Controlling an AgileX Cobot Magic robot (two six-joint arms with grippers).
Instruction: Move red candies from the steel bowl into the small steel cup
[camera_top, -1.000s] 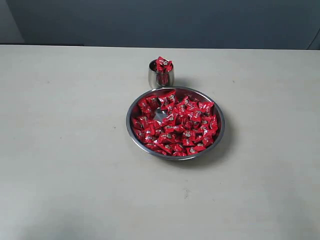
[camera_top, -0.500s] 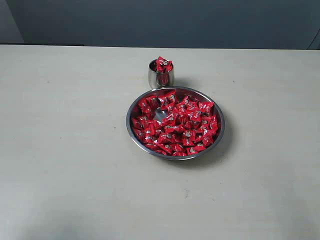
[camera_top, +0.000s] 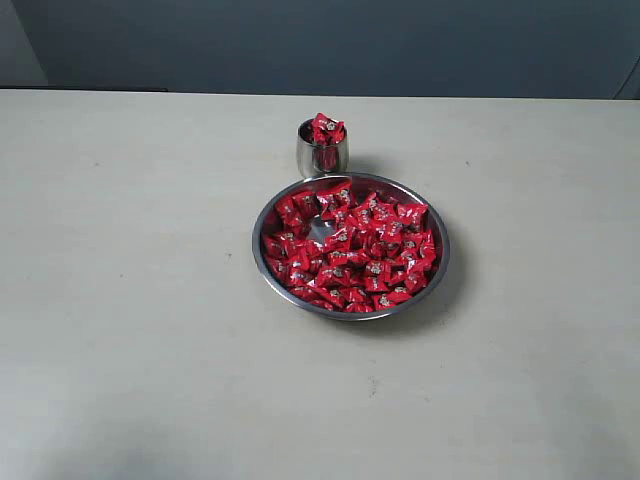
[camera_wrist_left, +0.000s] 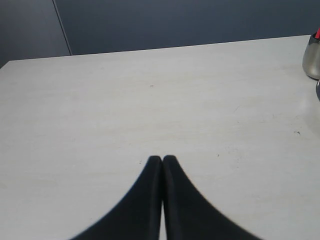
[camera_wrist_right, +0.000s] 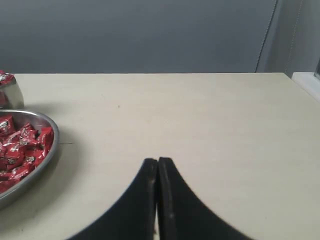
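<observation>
Light's soft & even, from above: pale table (camera_top: 120, 300) bright, wall (camera_top: 400, 45) behind dim, only a faint soft shadow right of the steel bowl (camera_top: 258, 255). Small glints on the bowl's bare patch & the small steel cup (camera_top: 322, 160). In wrist views the left gripper (camera_wrist_left: 162, 160) & right gripper (camera_wrist_right: 158, 161) read black, fuzzy-edged, out of focus.

Steel bowl (camera_top: 320, 231) and small steel cup (camera_top: 322, 158): polished metal, smooth and mirror-bright. Red candies (camera_top: 365, 250): glossy, crinkled wrappers — foil or plastic film, which cannot be told. Table (camera_top: 130, 300): pale matt top, smooth, faintly streaked and speckled. Left gripper (camera_wrist_left: 162, 161) and right gripper (camera_wrist_right: 158, 162): smooth, matt black. Back wall (camera_top: 400, 45): dull, matt grey-blue.
</observation>
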